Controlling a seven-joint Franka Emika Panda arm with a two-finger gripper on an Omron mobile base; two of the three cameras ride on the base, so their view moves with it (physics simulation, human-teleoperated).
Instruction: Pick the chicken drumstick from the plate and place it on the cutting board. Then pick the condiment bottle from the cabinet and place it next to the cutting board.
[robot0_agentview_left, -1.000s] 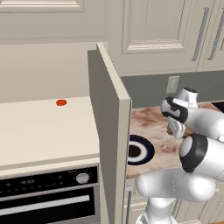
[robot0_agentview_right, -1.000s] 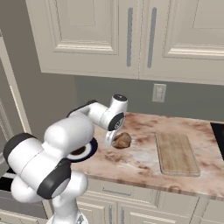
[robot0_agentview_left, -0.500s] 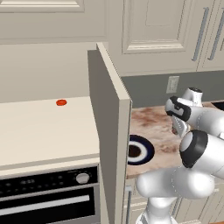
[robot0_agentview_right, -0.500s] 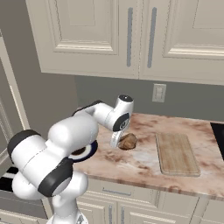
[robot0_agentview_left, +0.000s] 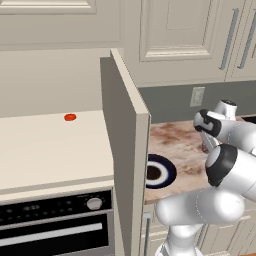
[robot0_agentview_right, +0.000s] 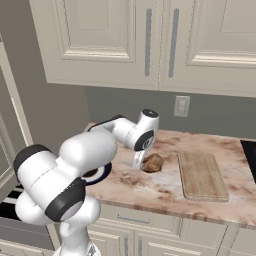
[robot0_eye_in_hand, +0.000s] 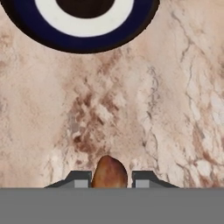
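Observation:
The golden-brown chicken drumstick (robot0_agentview_right: 153, 162) hangs just above the marbled counter, between the plate (robot0_agentview_right: 103, 173) and the cutting board (robot0_agentview_right: 201, 175). My gripper (robot0_agentview_right: 143, 161) is shut on the chicken drumstick. In the hand view the chicken drumstick (robot0_eye_in_hand: 109, 170) sits between the two fingertips of the gripper (robot0_eye_in_hand: 109, 180), and the navy-rimmed plate (robot0_eye_in_hand: 87, 43) lies at the top with nothing on its visible part. The plate (robot0_agentview_left: 168, 171) also shows beside the open cabinet door (robot0_agentview_left: 124, 150). The condiment bottle is on the cabinet's shelf.
The cabinet's cream shelf (robot0_agentview_left: 45, 150) carries the small red condiment bottle. An oven front (robot0_agentview_left: 55, 225) sits below it. A wall outlet (robot0_agentview_right: 181, 105) and upper cabinets (robot0_agentview_right: 150, 40) stand behind the counter. The open door juts out left of the plate.
My gripper has carried the chicken drumstick to the right, away from the plate and closer to the cutting board. The jaws stayed shut on it.

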